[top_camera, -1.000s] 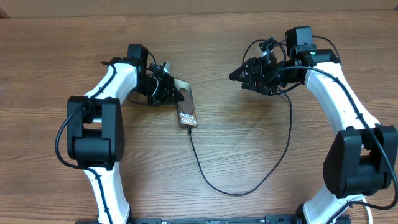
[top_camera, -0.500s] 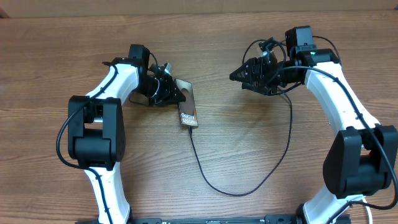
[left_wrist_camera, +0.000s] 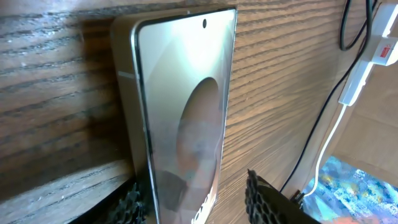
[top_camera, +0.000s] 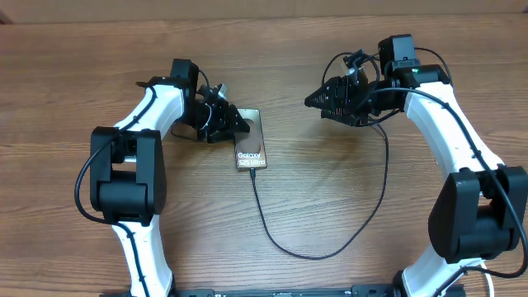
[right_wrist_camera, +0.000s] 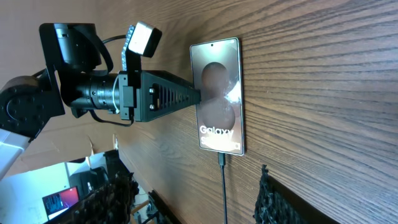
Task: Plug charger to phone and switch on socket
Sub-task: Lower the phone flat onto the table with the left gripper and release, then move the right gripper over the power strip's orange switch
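The phone [top_camera: 250, 141] is lying flat and face up on the bench [top_camera: 190, 216], left of centre, with its white Galaxy lettering towards its near end. The charger [top_camera: 385, 169] is sitting with its small tip in the phone's near edge. Its thin black cable is running nearer, looping across to the right and climbing back up beside the right arm, and the plug end is not showing. The left claw [top_camera: 233, 125] is reaching in low at the phone's far-left corner. In the left wrist view its jaws are standing partly apart on either side of the phone, with a clear gap on one side, so it is gripping nothing. Well apart, to the right and slightly farther back, the right claw [top_camera: 312, 101] is hovering above the bare wood and pointing left towards the phone (its jaws are standing wide apart and holding nothing). The socket [left_wrist_camera: 384, 48] is showing only at the top right corner of the left wrist view, as a white strip with a red patch and a white cord [left_wrist_camera: 333, 134] trailing from it. It seems to be lying beyond the bench edge, though that corner is too cramped to be sure.
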